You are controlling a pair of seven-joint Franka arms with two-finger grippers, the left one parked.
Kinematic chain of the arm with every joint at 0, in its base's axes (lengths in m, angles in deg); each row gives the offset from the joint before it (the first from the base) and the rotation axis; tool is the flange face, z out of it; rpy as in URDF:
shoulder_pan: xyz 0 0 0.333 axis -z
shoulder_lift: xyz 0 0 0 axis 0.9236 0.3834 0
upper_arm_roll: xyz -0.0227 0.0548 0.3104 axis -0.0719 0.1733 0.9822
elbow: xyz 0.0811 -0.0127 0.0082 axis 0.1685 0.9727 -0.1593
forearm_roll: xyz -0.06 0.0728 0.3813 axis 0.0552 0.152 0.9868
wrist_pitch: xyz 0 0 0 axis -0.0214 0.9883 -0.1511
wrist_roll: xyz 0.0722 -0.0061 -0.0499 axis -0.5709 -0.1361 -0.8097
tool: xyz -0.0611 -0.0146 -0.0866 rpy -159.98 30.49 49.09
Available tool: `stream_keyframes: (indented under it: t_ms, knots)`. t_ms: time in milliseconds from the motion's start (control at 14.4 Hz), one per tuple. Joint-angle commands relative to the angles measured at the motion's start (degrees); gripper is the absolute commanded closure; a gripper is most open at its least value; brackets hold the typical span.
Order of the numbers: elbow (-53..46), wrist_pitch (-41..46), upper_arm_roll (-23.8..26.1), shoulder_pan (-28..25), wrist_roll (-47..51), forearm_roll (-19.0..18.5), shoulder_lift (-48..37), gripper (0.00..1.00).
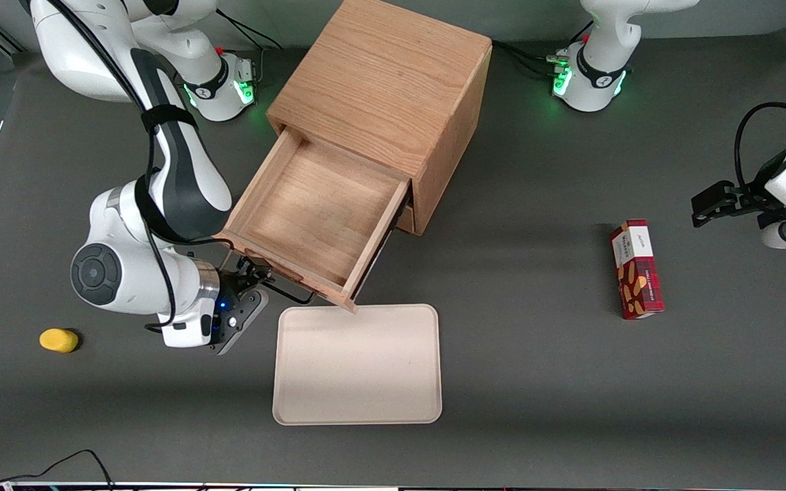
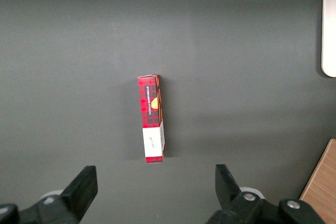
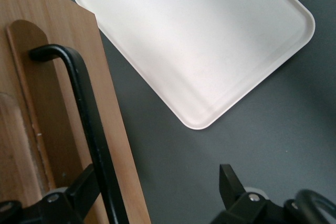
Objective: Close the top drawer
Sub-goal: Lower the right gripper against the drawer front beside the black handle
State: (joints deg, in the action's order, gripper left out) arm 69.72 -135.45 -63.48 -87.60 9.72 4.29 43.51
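Observation:
The top drawer (image 1: 311, 211) of the light-oak cabinet (image 1: 386, 82) is pulled far out, and its inside is bare. Its thin black wire handle (image 1: 286, 292) runs along the drawer front, on the side nearest the front camera. My right gripper (image 1: 251, 276) hovers at that drawer front, at the end toward the working arm. In the right wrist view the gripper (image 3: 157, 174) is open and holds nothing. The black handle (image 3: 84, 108) passes just inside one finger (image 3: 86, 182), against the wooden drawer front (image 3: 31, 129). The other finger (image 3: 228, 177) is over bare table.
A cream tray (image 1: 357, 365) (image 3: 194, 40) lies on the table just nearer the front camera than the drawer's corner. A red patterned box (image 1: 636, 267) (image 2: 151, 119) lies toward the parked arm's end. A small yellow object (image 1: 59, 340) sits toward the working arm's end.

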Motion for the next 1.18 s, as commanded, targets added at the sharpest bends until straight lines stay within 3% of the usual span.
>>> stream_keyframes:
  t_ms: [0, 139, 763, 1110]
  knots:
    - [0.14, -0.97, -0.06, 0.11, -1.63, 2.77, 0.44, 0.00]
    - [0.66, -0.97, -0.15, 0.28, -1.98, 5.15, 0.70, 0.00]
    - [2.77, -0.88, -0.06, 0.37, -0.58, 5.51, -0.08, 0.00]
    - [4.71, -0.80, 1.25, 0.46, 5.39, 5.33, -1.67, 0.00]
